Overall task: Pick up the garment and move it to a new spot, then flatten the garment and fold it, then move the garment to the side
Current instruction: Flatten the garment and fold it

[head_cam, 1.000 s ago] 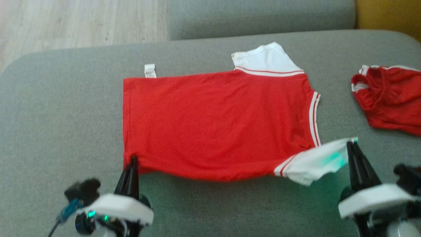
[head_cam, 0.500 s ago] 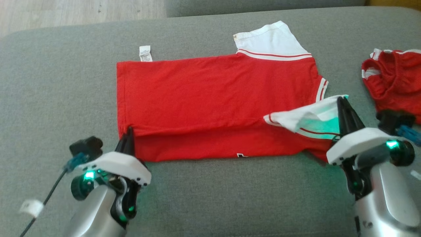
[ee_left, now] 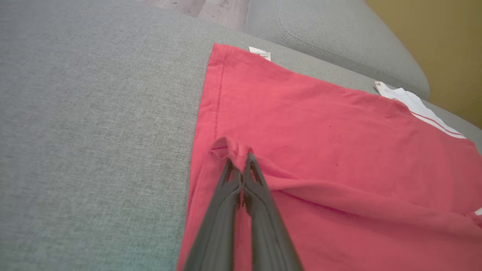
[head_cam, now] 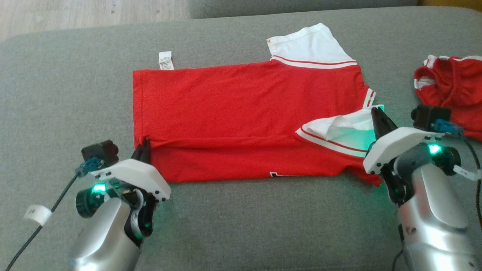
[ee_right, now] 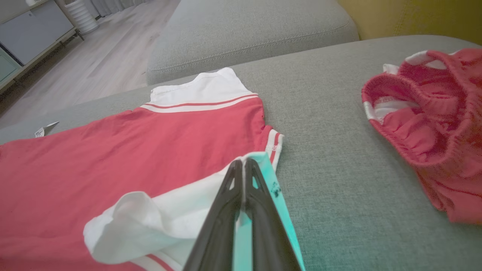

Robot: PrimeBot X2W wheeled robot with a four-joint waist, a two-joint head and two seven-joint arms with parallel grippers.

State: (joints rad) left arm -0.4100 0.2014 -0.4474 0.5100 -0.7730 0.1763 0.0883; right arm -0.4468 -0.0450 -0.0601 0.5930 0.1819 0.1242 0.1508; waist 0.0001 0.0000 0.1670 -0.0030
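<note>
- Both tools have pushed away from the robot since a second ago, carrying the near long edge of the red T-shirt point(head_cam: 244, 98) up and over its own body. A doubled band now runs along the near side where one flat layer lay before.
- Left tool point(head_cam: 145, 145): fingers pressed together, pinching the hem corner point(ee_left: 229, 146) into a small peak just above the layer beneath.
- Right tool point(head_cam: 377, 113): fingers together too, clamped on the cuff of the near sleeve point(head_cam: 335, 130), which drapes white and slack over the red chest.
- The shirt lies sideways on the grey sofa cushion point(head_cam: 56, 94), hem to the robot's left, collar end to its right. The far sleeve point(head_cam: 308, 43) is spread flat, and the care label point(head_cam: 165, 60) pokes out by the far hem corner.
- Red shorts point(head_cam: 452, 86) sit crumpled well apart on the right, out of this play.
- Step in hand, as I read it: the lengthwise fold, roughly halfway across. Relocating and flattening look done.
- Next move calls for the left tool to open where it is, near the hem.
- Both tools need to release with the near edge lying partway across the shirt, short of the far edge. That loose sleeve should land tucked inside, not bunched.
- Shifting the folded shirt aside is not yet done.
</note>
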